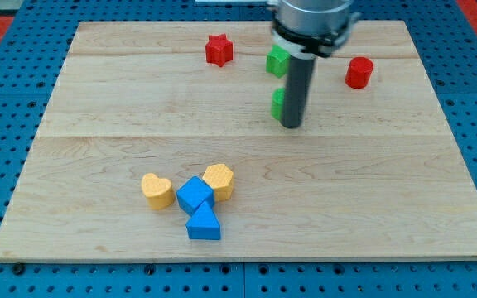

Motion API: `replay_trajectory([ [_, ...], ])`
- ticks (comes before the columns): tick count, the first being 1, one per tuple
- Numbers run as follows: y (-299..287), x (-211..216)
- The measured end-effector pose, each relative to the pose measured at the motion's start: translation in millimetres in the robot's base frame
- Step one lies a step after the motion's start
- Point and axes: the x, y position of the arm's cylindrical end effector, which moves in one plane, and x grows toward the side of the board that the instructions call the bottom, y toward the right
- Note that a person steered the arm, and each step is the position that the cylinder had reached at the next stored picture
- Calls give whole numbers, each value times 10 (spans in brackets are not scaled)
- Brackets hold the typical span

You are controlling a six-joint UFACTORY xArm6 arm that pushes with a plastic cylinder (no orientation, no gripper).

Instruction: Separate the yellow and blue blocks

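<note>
A yellow heart block (157, 189) lies near the view's bottom left of centre. A blue cube (195, 195) sits just right of it, touching a yellow hexagon block (219, 180) on its upper right. A blue triangle block (204, 224) lies right below the blue cube, touching it. My tip (291, 125) is well above and to the right of this cluster, apart from it, just right of a green block (278, 102).
A red star block (219, 50) lies near the view's top. A second green block (277, 60) sits partly behind the rod. A red cylinder (358, 72) stands at the top right. The wooden board (73, 157) rests on a blue pegboard.
</note>
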Motion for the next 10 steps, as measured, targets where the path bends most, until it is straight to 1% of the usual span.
replay_trajectory([
  [1,123,430],
  [2,496,1390],
  [3,59,1807],
  [4,-695,1528],
  [5,-1004,1148],
  [6,-1299,858],
  [7,-1508,639],
  [8,-1558,514],
  [9,-1588,1022],
  [10,-1252,1194],
])
